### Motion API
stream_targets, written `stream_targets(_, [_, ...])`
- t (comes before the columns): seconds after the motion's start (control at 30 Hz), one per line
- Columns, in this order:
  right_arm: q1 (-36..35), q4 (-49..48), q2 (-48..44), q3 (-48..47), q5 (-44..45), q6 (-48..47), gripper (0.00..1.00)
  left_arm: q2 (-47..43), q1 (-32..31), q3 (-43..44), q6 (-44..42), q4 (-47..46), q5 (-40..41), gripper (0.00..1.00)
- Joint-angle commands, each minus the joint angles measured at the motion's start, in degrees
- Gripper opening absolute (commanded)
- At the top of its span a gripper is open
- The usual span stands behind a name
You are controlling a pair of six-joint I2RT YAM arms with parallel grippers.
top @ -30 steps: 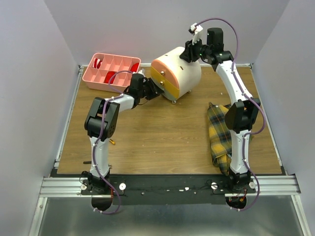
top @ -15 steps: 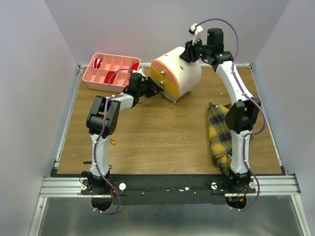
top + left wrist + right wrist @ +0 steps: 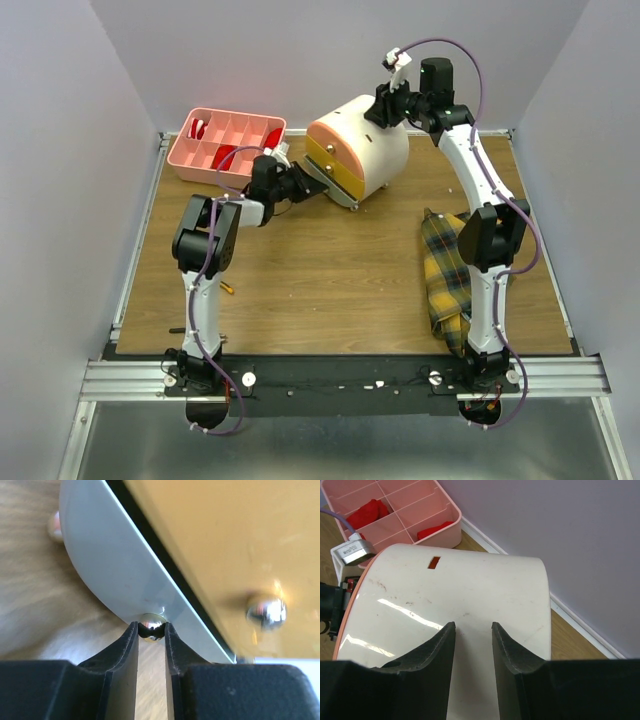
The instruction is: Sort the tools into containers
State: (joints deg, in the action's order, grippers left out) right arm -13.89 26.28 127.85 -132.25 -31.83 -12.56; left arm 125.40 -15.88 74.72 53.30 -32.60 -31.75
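The left tool pinches the bottom knob of the drawer unit; we judge drawer-opening is in hand, next needing a straight outward pull.

Left arm and right arm: white link shells, black joint housings. 1 purple cable runs along each arm behind its pincer. Left gripper: 2 matte black fingers, flat inner faces. Right gripper: 2 black fingers, curved profile. White box mounted just behind right pincer.
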Motion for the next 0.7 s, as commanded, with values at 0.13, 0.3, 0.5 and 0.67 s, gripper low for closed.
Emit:
stream_targets(0.13, [-0.3, 8.1, 2.4, 2.7, 4.7, -2.6, 0.43, -9.2, 8.0, -9.8, 0.0, 0.0, -11.8, 0.14])
stream_targets(0.3, [-0.4, 8.0, 2.7, 2.9, 5.1, -3.2, 0.43, -13.0, 10.3, -16.7, -1.3, 0.3, -12.9, 0.18])
stream_targets(0.5, [-0.5, 8.3, 2.8, 3.0, 5.4, -3.8, 0.43, -15.0, 9.6, -17.1, -4.5, 4.6, -10.1, 0.39])
stream_targets(0.67, [-0.5, 8.3, 2.4, 3.3, 5.6, -4.3, 0.43, -17.9, 10.6, -10.6, -14.4, 29.9, -5.4, 0.52])
